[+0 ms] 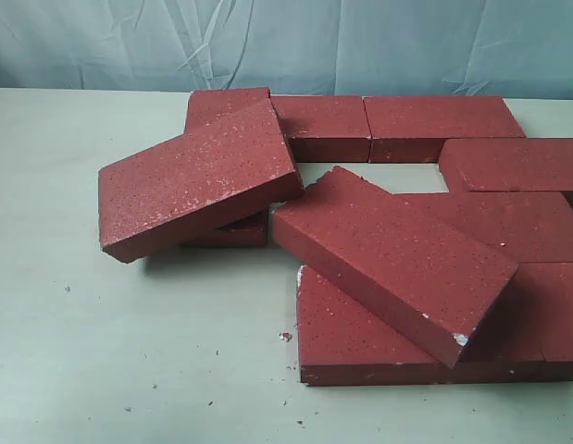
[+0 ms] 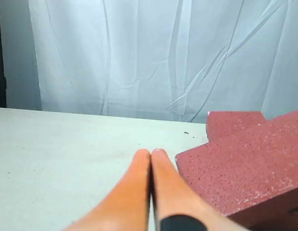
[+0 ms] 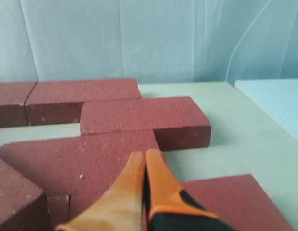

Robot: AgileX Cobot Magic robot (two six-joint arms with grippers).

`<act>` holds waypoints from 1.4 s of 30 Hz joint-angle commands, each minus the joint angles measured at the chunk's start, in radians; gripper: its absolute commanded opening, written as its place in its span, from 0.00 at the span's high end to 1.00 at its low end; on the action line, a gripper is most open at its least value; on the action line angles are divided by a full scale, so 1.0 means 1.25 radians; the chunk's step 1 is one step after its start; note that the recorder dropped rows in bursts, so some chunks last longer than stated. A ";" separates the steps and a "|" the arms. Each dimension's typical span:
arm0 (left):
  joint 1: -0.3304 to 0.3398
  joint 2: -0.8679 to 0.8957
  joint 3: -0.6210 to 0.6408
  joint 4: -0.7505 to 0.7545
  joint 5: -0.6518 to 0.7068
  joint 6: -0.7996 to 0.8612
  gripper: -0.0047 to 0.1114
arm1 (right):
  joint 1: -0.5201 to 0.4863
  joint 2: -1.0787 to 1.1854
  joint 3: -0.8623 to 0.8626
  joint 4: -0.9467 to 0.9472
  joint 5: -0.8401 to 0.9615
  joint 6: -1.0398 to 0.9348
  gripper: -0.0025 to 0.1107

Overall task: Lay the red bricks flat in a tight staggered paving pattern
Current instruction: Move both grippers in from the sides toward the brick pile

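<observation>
tilted brick (image 1: pixel 195 180) hides most of the brick beneath (image 1: pixel 232 231) (right bricks (image 1: pixel 522 164) cropped).

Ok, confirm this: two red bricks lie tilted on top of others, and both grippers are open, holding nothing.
One point is wrong: both grippers are shut, not open. The left wrist view shows the left gripper with fingers pressed together; the right wrist view shows the same for the right gripper. Two red bricks do lie tilted on others, and nothing is held.
</observation>
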 commanded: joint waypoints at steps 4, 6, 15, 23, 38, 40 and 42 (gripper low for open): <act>-0.001 -0.004 0.004 -0.078 -0.117 -0.006 0.96 | -0.003 -0.005 0.001 0.021 -0.239 -0.002 0.98; -0.001 -0.004 0.004 -0.105 -0.174 -0.006 0.96 | -0.003 -0.005 0.001 0.063 -0.296 0.004 0.98; -0.001 -0.004 -0.010 -0.112 -0.421 -0.090 0.96 | -0.003 -0.005 -0.012 0.161 -0.538 0.195 0.98; -0.001 0.225 -0.198 -0.086 -0.434 -0.055 0.96 | -0.003 0.250 -0.280 0.017 -0.474 0.195 0.98; -0.001 0.763 -0.514 0.181 0.013 -0.039 0.96 | -0.003 0.729 -0.646 -0.066 0.046 0.065 0.98; -0.001 0.804 -0.534 0.194 0.067 -0.039 0.96 | -0.001 0.775 -0.659 0.008 0.087 -0.026 0.98; -0.001 0.843 -0.546 0.194 0.098 -0.019 0.96 | -0.001 0.824 -0.671 0.126 0.124 -0.160 0.98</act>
